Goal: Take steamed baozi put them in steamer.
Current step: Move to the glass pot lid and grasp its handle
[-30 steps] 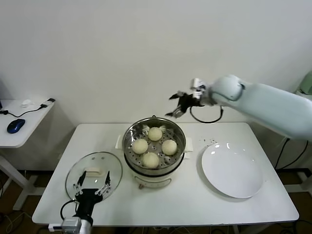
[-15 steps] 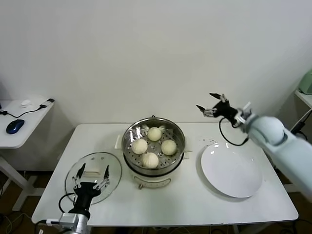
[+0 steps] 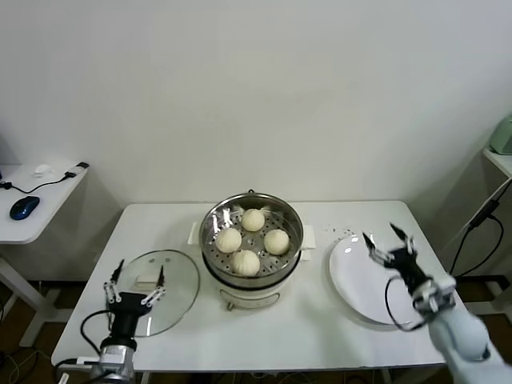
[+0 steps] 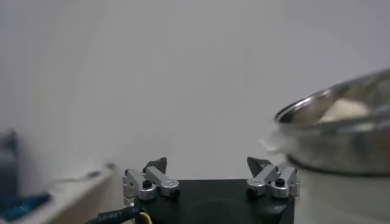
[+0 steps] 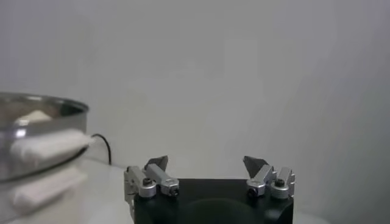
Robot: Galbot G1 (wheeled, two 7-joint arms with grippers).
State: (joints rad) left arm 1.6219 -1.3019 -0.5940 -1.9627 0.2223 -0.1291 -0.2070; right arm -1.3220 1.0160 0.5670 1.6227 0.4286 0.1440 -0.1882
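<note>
4 steamed baozi (image 3: 252,239) sit on the perforated tray inside the steamer (image 3: 253,250), mid-table (image 3: 320,336). Glass lid (image 3: 156,292) lies flat just left of the steamer, white plate (image 3: 376,280) just right of it. Left gripper (image 3: 134,286) over the lid's near edge, fingers spread, holding nothing. Right gripper (image 3: 390,246) above the plate, well right of the steamer, fingers spread, holding nothing.

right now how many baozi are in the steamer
4, all on the tray inside the steamer: one at the back, one on the left, one on the right, one at the front. None looks hidden.
</note>
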